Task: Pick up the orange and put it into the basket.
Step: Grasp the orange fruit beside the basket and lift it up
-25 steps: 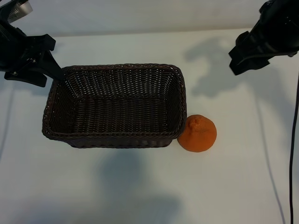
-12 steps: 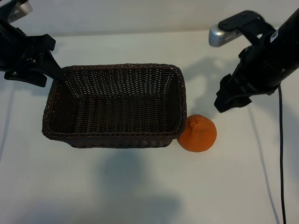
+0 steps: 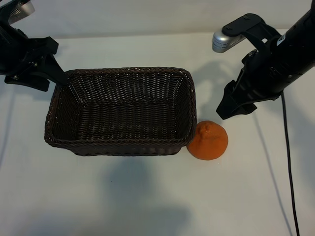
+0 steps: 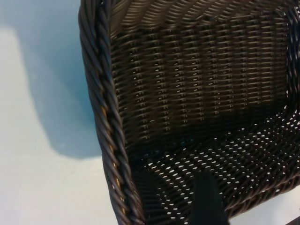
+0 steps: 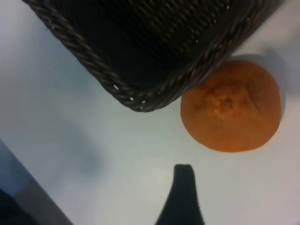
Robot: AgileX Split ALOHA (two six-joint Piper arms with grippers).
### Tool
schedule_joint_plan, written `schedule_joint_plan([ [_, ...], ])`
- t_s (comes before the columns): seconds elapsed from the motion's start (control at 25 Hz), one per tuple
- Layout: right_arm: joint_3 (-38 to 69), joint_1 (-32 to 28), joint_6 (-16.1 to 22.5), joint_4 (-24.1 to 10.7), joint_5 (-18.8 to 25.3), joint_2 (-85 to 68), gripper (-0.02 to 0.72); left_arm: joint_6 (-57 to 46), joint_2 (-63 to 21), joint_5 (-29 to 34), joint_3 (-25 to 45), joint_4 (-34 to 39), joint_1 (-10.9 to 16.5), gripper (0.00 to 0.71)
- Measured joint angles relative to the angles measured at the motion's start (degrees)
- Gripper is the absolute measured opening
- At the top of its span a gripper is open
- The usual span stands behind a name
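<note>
1. Wicker, dark brown and tightly woven, fills the left half of the scene: the basket (image 3: pixel 120 110) sits on the white bench (image 3: pixel 147 196) with nothing inside it.
2. The left pincer (image 3: pixel 42 69) hangs at the basket's far left corner, just beside the braided rim. Its fingers stand apart and hold nothing; this arm looks idle.
3. The orange (image 3: pixel 207 140) rests on the bench against the basket's near right corner, stem nub up. In the right wrist view the orange (image 5: pixel 231 105) touches or almost touches the wicker wall.
4. The right pincer (image 3: pixel 235 101) hovers above and beyond the fruit, a little to its right, tilted downward, with its jaws spread and empty. One dark fingertip (image 5: pixel 183 190) shows in its own camera, short of the orange.
5. Handling, as I judge it: the fruit is light, firm with a little give, and its matte dimpled skin should grip well. It is round, so it can roll or squirt out under an off-centre squeeze.
6. Best hold: across the widest part, fingers lined up along the basket wall so neither must wedge into the tight gap beside the wicker.
</note>
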Motion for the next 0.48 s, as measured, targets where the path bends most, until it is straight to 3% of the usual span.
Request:
schedule_joint_plan([
  [0.36, 5.74, 3.12, -13.78, 0.21, -8.64, 2.38, 0.567, 0.57, 0.00, 0.00, 0.00, -1.43, 0.00, 0.496],
  [0.48, 7.45, 3.17, -15.98, 0.21, -11.52, 2.38, 0.563, 0.59, 0.00, 0.00, 0.00, -1.48, 0.00, 0.495],
])
